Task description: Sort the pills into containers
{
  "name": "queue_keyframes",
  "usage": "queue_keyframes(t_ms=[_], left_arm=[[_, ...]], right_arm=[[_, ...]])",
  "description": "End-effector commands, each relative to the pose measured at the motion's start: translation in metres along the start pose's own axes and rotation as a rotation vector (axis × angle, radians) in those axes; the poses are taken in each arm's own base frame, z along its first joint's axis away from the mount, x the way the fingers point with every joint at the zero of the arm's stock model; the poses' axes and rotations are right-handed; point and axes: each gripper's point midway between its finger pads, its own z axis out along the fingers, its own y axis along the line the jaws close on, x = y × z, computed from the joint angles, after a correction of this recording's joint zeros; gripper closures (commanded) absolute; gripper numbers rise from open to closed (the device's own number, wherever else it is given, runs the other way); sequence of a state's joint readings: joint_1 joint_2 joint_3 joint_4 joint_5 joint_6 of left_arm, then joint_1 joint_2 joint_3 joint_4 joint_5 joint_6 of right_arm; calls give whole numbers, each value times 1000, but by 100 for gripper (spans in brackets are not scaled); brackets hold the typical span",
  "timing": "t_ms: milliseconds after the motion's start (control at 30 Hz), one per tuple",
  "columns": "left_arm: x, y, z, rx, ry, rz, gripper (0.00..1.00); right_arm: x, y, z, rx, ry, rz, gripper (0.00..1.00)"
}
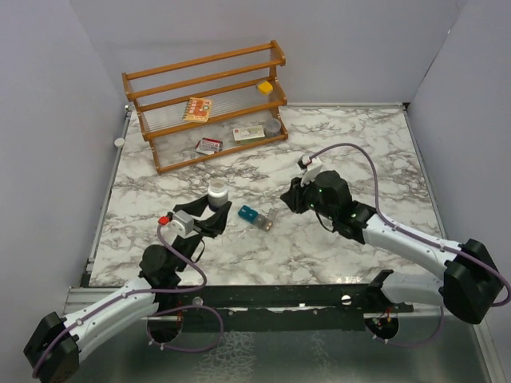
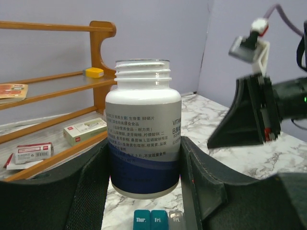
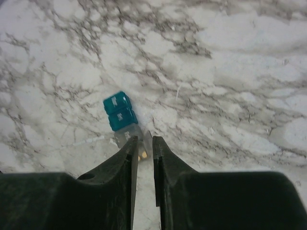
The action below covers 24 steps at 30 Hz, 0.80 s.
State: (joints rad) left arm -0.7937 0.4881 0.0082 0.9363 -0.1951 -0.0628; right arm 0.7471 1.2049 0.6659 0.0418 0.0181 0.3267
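The uncapped bottle [image 2: 143, 110] is clamped upright by the left gripper [image 2: 144, 146]. The right gripper [image 3: 145, 140] is pointed down at the grey end of the containers [image 3: 120, 112], jaws barely parted, nothing held.

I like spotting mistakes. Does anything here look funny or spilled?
Only one thing: the white round plastic bottle with a blue label, gripped upright between the left fingers, has no cap, its threaded neck bare. Nothing looks spilled.

I work over a marble table [image 1: 351, 152]: a wooden rack [image 1: 206, 59] stands at eleven o'clock, and the containers [image 1: 255, 216] lie flat near its middle, toward six.
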Motion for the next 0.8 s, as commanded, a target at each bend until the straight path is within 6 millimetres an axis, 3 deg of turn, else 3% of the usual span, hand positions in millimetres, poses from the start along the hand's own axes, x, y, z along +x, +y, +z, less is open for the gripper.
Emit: queue_keyframes(t_ms=[0, 67, 200, 267, 500, 767], left_arm=[[36, -11, -15, 75, 86, -13, 100], [38, -14, -12, 90, 107, -15, 100], [39, -23, -4, 125, 130, -24, 100], [36, -26, 0, 138, 130, -25, 100], [23, -36, 8, 181, 99, -44, 100], [13, -44, 11, 212, 56, -89, 100]], right_arm=[[-90, 43, -20, -156, -209, -65, 79], [-114, 59, -28, -218, -259, -75, 69], [-150, 95, -49, -384, -338, -93, 25], [-159, 109, -59, -463, -370, -89, 16], [-159, 131, -63, -603, -386, -14, 13], [-131, 147, -49, -745, -326, 69, 13]])
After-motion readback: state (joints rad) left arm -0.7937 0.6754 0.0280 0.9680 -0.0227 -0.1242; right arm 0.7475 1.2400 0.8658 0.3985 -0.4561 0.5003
